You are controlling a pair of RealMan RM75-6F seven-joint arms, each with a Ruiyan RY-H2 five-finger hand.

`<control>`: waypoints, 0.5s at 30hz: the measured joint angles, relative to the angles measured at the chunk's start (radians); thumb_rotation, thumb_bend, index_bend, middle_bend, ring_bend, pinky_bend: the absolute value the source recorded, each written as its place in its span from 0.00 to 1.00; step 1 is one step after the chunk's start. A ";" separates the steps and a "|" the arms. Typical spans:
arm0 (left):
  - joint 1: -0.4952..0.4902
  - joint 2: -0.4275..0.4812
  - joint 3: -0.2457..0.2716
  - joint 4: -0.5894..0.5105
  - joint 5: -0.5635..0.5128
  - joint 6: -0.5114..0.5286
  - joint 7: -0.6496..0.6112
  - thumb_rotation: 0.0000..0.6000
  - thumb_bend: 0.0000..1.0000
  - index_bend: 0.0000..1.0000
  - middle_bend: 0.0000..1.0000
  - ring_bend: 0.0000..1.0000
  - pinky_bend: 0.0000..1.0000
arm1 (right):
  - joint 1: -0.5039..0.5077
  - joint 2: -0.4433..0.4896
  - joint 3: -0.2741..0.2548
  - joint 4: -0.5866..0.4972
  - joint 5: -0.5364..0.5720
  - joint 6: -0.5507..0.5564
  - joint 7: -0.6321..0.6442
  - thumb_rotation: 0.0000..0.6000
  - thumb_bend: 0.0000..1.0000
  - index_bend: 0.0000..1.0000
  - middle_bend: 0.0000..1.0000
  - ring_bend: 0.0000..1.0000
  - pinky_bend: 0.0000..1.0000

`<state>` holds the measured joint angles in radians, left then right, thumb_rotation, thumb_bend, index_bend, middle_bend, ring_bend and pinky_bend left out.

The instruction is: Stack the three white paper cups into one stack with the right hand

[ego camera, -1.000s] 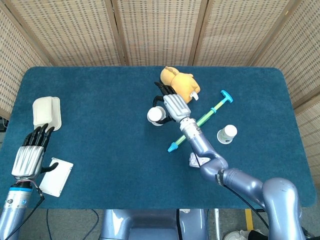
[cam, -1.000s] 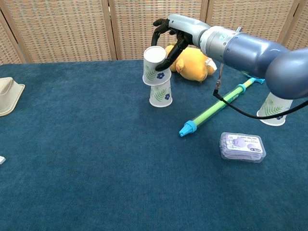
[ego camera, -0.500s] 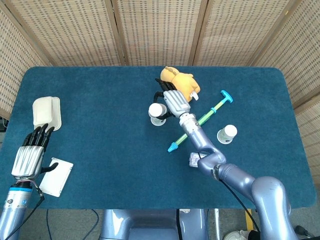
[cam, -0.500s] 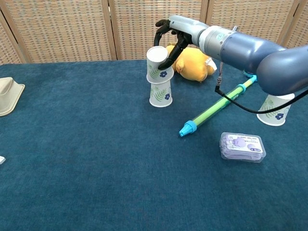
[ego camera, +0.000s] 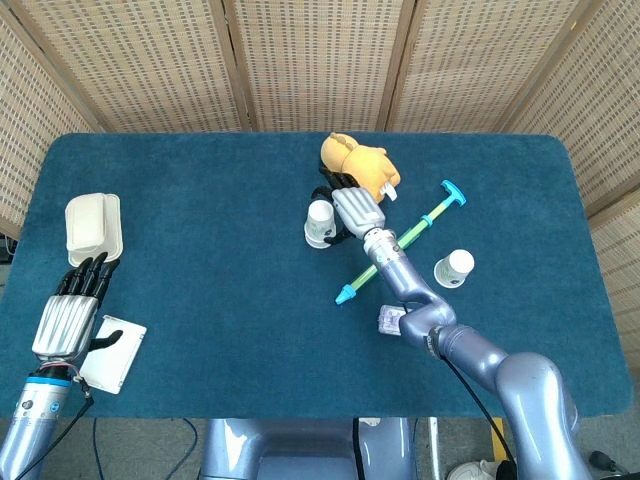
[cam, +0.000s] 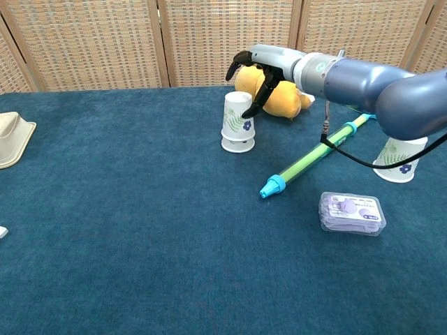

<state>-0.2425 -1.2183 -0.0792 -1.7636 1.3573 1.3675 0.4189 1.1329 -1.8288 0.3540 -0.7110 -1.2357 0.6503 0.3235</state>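
Note:
Two white paper cups with leaf prints stand nested upside down as one stack (ego camera: pixel 319 223) (cam: pixel 237 123) near the table's middle back. My right hand (ego camera: pixel 352 208) (cam: pixel 260 77) is at the stack's right side, its dark fingers (cam: pixel 253 105) against the upper cup, which it has let go. The third cup (ego camera: pixel 454 267) (cam: pixel 399 159) stands upside down, alone, at the right. At the table's front left corner my left hand (ego camera: pixel 68 318) rests with fingers apart and nothing in it; the chest view does not show it.
A yellow plush toy (ego camera: pixel 358 165) (cam: pixel 281 96) lies just behind my right hand. A green rod with blue ends (ego camera: pixel 398 242) (cam: pixel 311 159) runs diagonally under the forearm. A purple packet (cam: pixel 351 213), a cream box (ego camera: pixel 94 225) and a white card (ego camera: pixel 112 353) lie about.
My right hand has lowered the held cup fully onto the standing cup, so the two now nest as one shorter stack. The left hand barely moved.

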 measured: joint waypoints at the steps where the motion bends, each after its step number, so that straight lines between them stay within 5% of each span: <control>1: 0.000 0.000 -0.001 0.000 -0.001 0.001 -0.001 1.00 0.05 0.00 0.00 0.00 0.11 | -0.001 0.002 0.000 -0.003 0.001 0.001 -0.004 1.00 0.20 0.24 0.00 0.00 0.00; 15: 0.003 0.008 0.005 -0.002 0.009 0.008 -0.015 1.00 0.05 0.00 0.00 0.00 0.11 | -0.100 0.162 -0.002 -0.194 0.046 0.090 -0.144 1.00 0.20 0.24 0.00 0.00 0.00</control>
<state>-0.2398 -1.2098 -0.0739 -1.7657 1.3664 1.3751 0.4038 1.0327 -1.6668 0.3524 -0.9048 -1.1900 0.7407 0.1793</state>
